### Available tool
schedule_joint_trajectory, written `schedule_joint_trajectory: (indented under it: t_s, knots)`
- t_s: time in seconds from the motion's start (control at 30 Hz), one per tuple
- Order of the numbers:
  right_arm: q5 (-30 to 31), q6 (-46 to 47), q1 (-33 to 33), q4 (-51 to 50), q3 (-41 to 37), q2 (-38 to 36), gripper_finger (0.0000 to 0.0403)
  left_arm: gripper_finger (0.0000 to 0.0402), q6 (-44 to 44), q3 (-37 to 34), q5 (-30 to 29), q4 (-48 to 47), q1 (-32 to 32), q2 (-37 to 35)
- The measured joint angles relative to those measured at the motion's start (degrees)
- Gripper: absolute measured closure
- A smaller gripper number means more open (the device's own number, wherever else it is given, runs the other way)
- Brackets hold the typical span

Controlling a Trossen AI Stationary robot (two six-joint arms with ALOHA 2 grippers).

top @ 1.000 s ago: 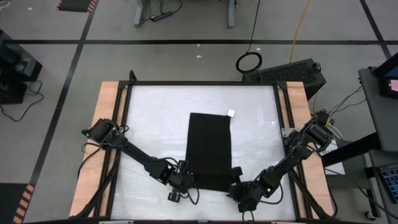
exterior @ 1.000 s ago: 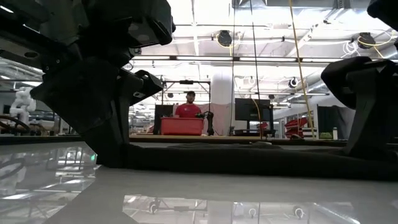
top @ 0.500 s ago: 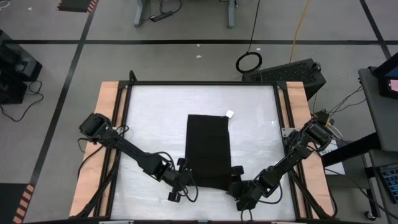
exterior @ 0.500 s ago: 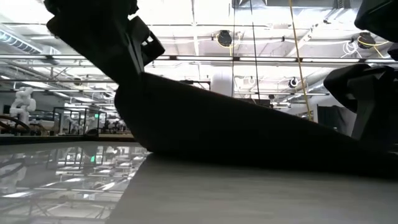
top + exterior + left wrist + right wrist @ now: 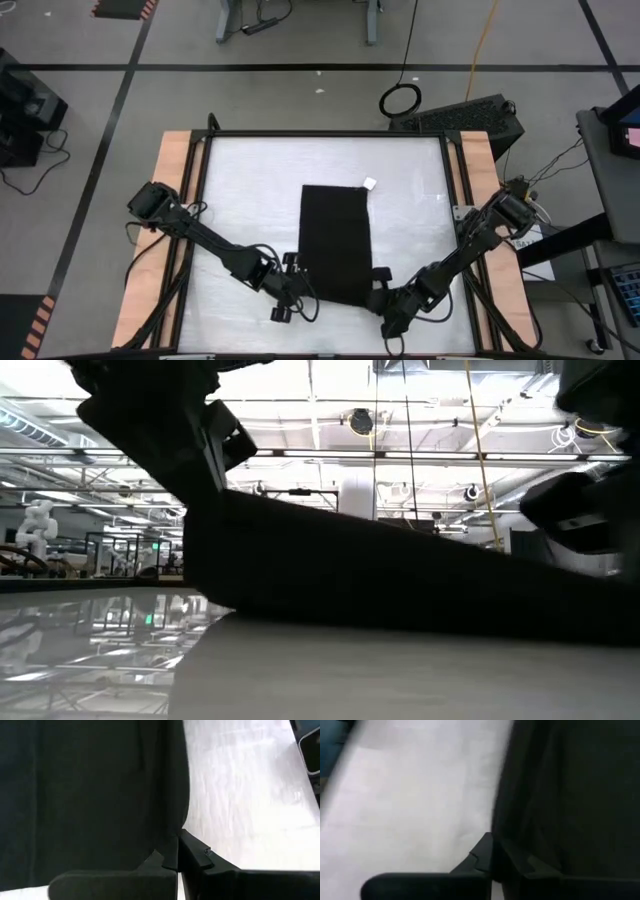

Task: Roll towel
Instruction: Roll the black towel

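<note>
The black towel lies as a long narrow rectangle down the middle of the white table, with a small white tag at its far right corner. My left gripper is shut on the near left corner. My right gripper is shut on the near right corner. In the low view the towel slopes from the raised left gripper down toward the right gripper. The far part of the cloth rests flat on the table. My left gripper pinches the towel's near left corner between its two fingers, coming slantwise down from the left. That corner is lifted clear of the table, and the near edge slopes down from it toward the other corner. My right gripper pinches the towel's near right corner, at its side edge, between its two fingers, slanting down from the right. This corner stays low, close to the table. One layer or several, I cannot tell.
Bare white tabletop lies on both sides of the towel and beyond its far end. Wooden strips run along the left and right table edges. Both arms reach in from the left and right sides.
My left gripper has gone up with the towel's near left corner, which was flat on the table and now hangs clear, then it has kept still. My right gripper has rolled at the near right corner and shut on it. The far part of the towel has stayed in place.
</note>
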Motion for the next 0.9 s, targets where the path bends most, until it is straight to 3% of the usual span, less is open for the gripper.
schedule_joint_trajectory:
  t_s: [0.37, 0.9]
  knots:
    - [-17.23, 7.35, -4.32, 1.92, 0.0, -5.75, 0.0398, 0.04, -2.57, 0.2, 6.55, -0.11, 0.01, 1.18]
    - [-27.91, 11.48, -10.52, 2.06, 0.07, -2.08, 0.0398, 0.04, -2.99, 0.09, 11.25, -1.06, 1.55, 4.44]
